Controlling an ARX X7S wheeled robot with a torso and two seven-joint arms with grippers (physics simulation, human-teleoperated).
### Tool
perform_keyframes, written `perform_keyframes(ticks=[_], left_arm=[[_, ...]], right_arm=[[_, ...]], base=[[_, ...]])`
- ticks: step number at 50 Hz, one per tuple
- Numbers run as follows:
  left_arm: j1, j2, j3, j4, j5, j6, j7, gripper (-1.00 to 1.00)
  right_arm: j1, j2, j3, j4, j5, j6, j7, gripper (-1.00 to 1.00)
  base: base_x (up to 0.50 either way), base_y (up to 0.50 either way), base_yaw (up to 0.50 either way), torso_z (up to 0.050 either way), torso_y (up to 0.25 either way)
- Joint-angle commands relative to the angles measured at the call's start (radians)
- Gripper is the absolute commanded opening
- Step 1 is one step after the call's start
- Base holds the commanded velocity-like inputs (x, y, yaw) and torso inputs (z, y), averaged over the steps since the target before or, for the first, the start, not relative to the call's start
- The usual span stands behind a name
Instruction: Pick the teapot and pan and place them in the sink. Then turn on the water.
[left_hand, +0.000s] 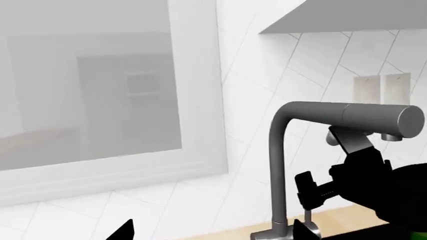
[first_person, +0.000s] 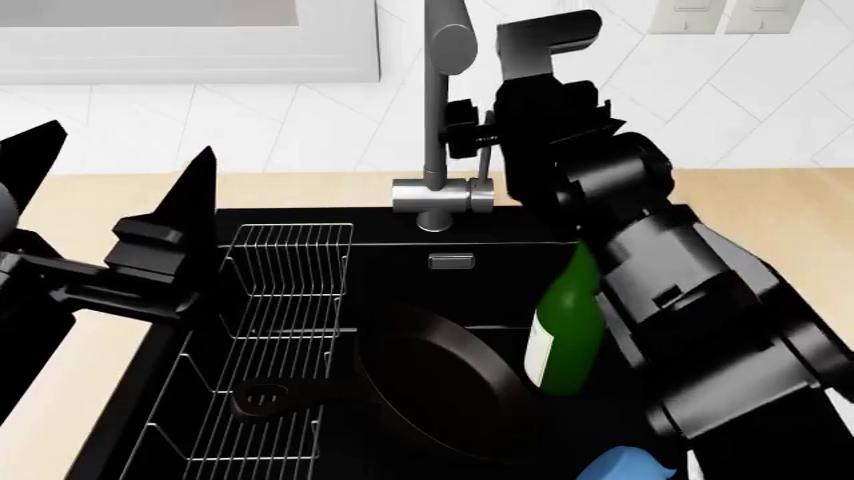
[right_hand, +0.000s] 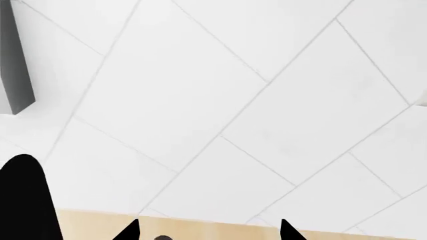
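Note:
The black pan (first_person: 441, 385) lies inside the black sink (first_person: 387, 270), its handle (first_person: 267, 400) resting on the wire rack (first_person: 280, 300). A bit of the light-blue teapot (first_person: 621, 467) shows at the frame's lower edge, partly behind my right arm. The grey faucet (first_person: 434, 120) (left_hand: 280, 165) stands behind the basin; no water shows. My right gripper (first_person: 467, 130) (right_hand: 208, 231) is open at the slim side lever (first_person: 483, 165), a dark tip showing between its fingers. My left gripper (first_person: 120, 175) (left_hand: 215, 232) hangs open and empty over the sink's left rim.
A tall green bottle (first_person: 563, 330) stands in the sink beside the pan, close under my right arm. Light wood countertop (first_person: 747, 200) surrounds the basin. A white tiled wall and a window frame (left_hand: 193, 100) rise right behind the faucet.

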Motion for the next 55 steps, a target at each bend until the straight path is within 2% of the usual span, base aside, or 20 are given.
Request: perform_keyframes(ticks=[1, 14, 27, 41, 55], left_arm=[[0.005, -0.007, -0.008, -0.002, 0.012, 0.024, 0.003, 1.00], [0.030, -0.016, -0.002, 0.004, 0.040, 0.052, 0.012, 1.00], [0.060, -0.031, 0.009, 0.003, 0.067, 0.087, 0.024, 1.00], [0.071, -0.029, 0.011, 0.004, 0.079, 0.092, 0.024, 1.00], [0.066, -0.025, 0.003, 0.008, 0.071, 0.083, 0.018, 1.00]], right_arm=[[0.026, -0.036, -0.168, 0.140, 0.147, -0.091, -0.028, 1.00], [0.024, -0.036, -0.405, 0.170, 0.391, -0.158, -0.017, 1.00], [0.030, -0.036, -0.534, 0.196, 0.522, -0.192, -0.019, 1.00], [0.037, -0.036, -0.570, 0.266, 0.578, -0.208, -0.038, 1.00], [0.028, -0.018, -0.490, 0.270, 0.531, -0.191, -0.026, 1.00]], base=[[0.00, 0.00, 0.00, 0.000, 0.000], [0.00, 0.00, 0.00, 0.000, 0.000], [0.00, 0.00, 0.00, 0.000, 0.000], [0.00, 0.00, 0.00, 0.000, 0.000], [0.00, 0.00, 0.00, 0.000, 0.000]])
